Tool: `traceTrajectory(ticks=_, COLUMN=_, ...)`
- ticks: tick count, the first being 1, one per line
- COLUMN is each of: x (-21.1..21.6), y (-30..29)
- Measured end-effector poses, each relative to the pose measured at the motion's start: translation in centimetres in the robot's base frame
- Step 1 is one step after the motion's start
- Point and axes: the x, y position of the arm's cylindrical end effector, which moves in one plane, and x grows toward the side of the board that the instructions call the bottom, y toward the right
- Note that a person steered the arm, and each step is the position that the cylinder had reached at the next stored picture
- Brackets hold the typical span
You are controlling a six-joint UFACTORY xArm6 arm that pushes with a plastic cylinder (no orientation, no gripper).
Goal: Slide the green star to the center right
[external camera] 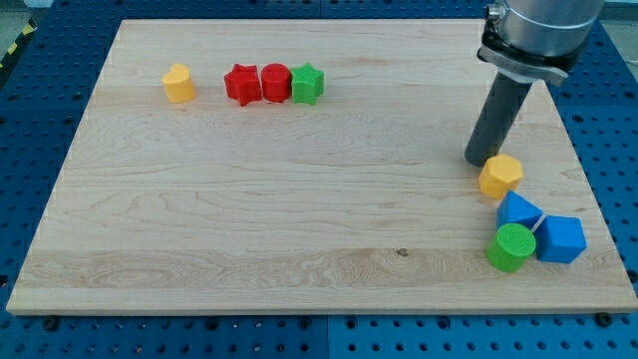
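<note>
Camera view: my tip [478,160] is down near the board's [249,229] right edge, right beside the yellow hexagon [500,176]. No fingers here, just a bare rod. The green star [308,84] sits near the top edge, touching the red cylinder [276,82], red star [241,84] alongside.

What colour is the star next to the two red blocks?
Green. The star sits at the right end of that row in the camera view.
</note>
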Motion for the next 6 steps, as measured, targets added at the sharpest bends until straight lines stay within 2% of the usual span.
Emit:
traceTrajectory(ticks=2, x=4.0, y=0.3)
traceTrajectory(ticks=3, x=0.8, y=0.7)
traceTrajectory(ticks=5, x=-10.8, y=-6.0)
traceTrajectory(ticks=6, x=-11.2, y=-6.5)
